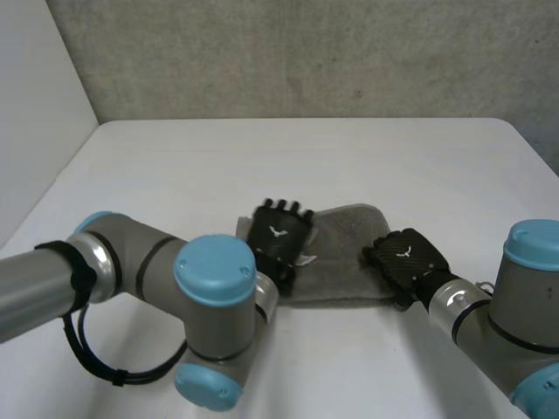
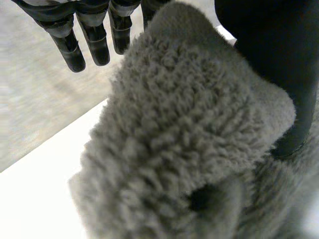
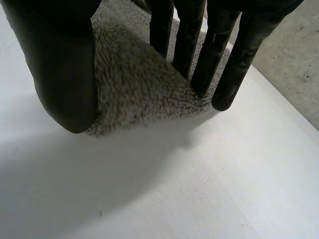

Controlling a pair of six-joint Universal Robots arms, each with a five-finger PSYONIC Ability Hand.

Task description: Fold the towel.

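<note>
Grey towel (image 1: pixel 345 262) lies on the white table (image 1: pixel 262 157), slightly toward 6 o'clock of its centre. The left hand (image 1: pixel 278 234) covers the towel's 9 o'clock edge. There cloth bulges up against the palm, and we cannot tell whether the hand grips it. The right hand (image 1: pixel 406 255) stands at the 4 o'clock corner, spread, its straight fingers (image 3: pixel 219 64) and thumb (image 3: pixel 65 69) apart over that corner. The left arm (image 1: pixel 214 288) hides the towel's 7 o'clock part. A grey wall (image 1: pixel 306 52) stands at 12 o'clock.

The towel (image 1: pixel 345 262) lies on the table's (image 1: pixel 262 166) near middle.
</note>
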